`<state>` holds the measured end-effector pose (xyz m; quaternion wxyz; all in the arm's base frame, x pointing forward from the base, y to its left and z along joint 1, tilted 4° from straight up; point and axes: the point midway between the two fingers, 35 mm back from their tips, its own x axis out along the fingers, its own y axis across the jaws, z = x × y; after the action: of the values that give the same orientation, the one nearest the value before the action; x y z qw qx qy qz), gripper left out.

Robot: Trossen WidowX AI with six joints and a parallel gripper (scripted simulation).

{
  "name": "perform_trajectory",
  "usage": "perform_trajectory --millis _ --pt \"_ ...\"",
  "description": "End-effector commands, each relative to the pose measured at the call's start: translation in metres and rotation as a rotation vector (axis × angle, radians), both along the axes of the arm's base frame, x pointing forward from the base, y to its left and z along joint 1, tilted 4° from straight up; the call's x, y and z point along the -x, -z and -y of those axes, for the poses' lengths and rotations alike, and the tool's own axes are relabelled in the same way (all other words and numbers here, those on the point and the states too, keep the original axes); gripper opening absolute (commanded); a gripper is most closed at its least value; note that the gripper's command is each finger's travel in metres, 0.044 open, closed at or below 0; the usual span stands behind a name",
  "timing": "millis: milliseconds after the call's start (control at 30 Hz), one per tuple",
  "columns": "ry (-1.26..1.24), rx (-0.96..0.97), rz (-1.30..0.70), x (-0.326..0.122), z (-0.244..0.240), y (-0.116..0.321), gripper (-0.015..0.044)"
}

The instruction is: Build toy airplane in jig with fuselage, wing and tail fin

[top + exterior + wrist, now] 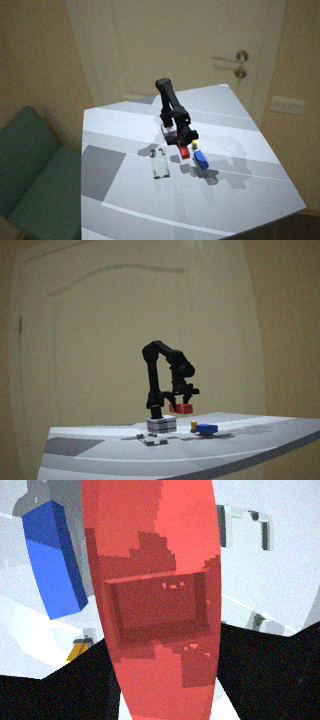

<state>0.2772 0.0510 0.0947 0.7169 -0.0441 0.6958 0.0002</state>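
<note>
My gripper (180, 144) (180, 407) (159, 632) is shut on the red fuselage (184, 152) (186, 408) (125, 515) and holds it roughly level, well above the table. Its large socket faces up in the wrist view; the tail end is cut off there. The blue wing (201, 160) (206, 428) (55, 565) and the small upright yellow tail fin (194, 144) (193, 425) (78, 651) are on the table, on the side of the fuselage away from the jig. The pale jig (160, 165) (163, 441) (245, 540) lies on the table with nothing in its cradle.
The arm's box-shaped base (169, 131) (161, 424) stands behind the jig. Shadows of the arm and the parts fall across the table (144, 206) (108, 469). A green chair (46, 175) stands beyond the table's left edge in the top view.
</note>
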Motion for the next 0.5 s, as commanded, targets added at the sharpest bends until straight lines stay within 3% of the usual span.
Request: perform_trajectory --millis 0,467 --pt "0.019 -0.003 -0.003 0.0 0.006 0.001 0.0" --pt "0.067 -0.008 -0.002 -0.006 0.047 0.016 0.0"
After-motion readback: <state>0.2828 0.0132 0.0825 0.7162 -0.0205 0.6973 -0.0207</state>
